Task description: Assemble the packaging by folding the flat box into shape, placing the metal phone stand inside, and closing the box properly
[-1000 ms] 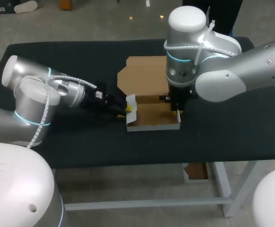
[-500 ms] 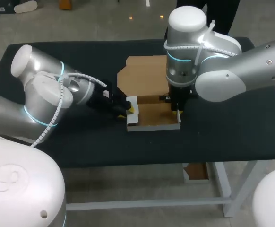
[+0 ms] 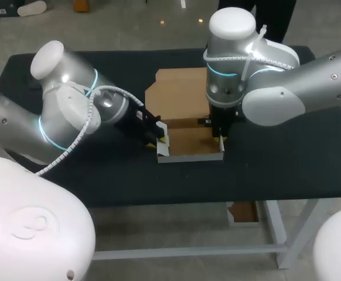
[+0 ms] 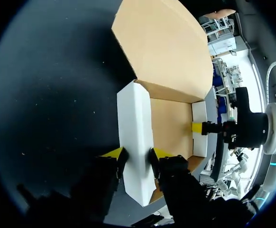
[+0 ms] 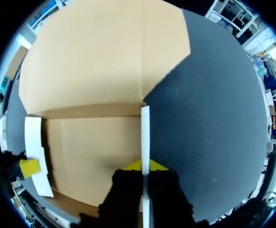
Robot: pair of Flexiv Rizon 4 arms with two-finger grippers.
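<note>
Brown-lined white box (image 3: 191,142) lies open, lid (image 3: 179,93) flat, left hand (image 4: 136,155) closing around one side wall (image 4: 134,118), right hand (image 5: 145,166) pinching the other.

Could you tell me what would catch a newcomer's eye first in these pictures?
Most striking is the half-folded cardboard box at the middle of the black table, brown inside and white outside, with its lid lying open and flat behind it. The left pincer is still open around the box's upright left side wall, and the right pincer is shut on its upright right side wall.
</note>
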